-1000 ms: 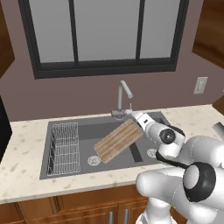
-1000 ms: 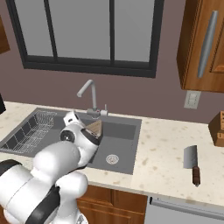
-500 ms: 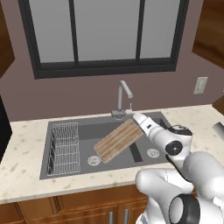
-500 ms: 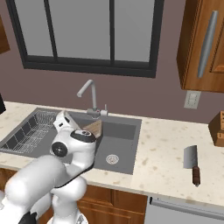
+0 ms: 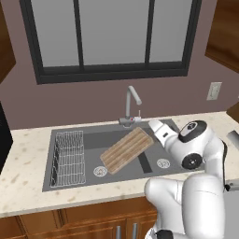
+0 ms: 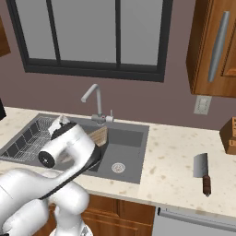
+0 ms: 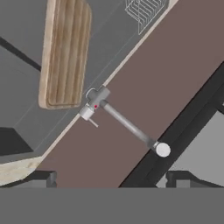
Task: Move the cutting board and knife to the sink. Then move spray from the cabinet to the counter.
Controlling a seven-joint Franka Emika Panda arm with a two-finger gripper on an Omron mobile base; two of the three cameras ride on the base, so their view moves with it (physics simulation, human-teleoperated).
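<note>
The cutting board (image 5: 127,149) lies tilted in the sink (image 5: 93,140), leaning over the divider between the two basins; it also shows in the hand view (image 7: 65,52) and peeks out behind my arm (image 6: 97,136). My gripper (image 7: 111,181) hovers open above the sink's back rim, beside the board's upper end (image 5: 156,127), with nothing between its fingers. The knife (image 6: 203,171) lies on the counter (image 6: 170,161) far right of the sink (image 6: 131,147), handle toward the front edge. The cabinet (image 6: 207,46) hangs at the upper right with its door closed. The spray is hidden.
A curved silver faucet (image 5: 132,100) (image 7: 127,124) stands behind the sink, close to my hand. A wire rack (image 5: 70,156) sits in the left basin. A wall outlet (image 6: 201,105) and a wooden box (image 6: 229,133) are at the right. A window spans the back wall.
My hand has drawn slightly back and to the right from the board's upper end, and the arm's elbow has swung round. The board lies still in the sink.
</note>
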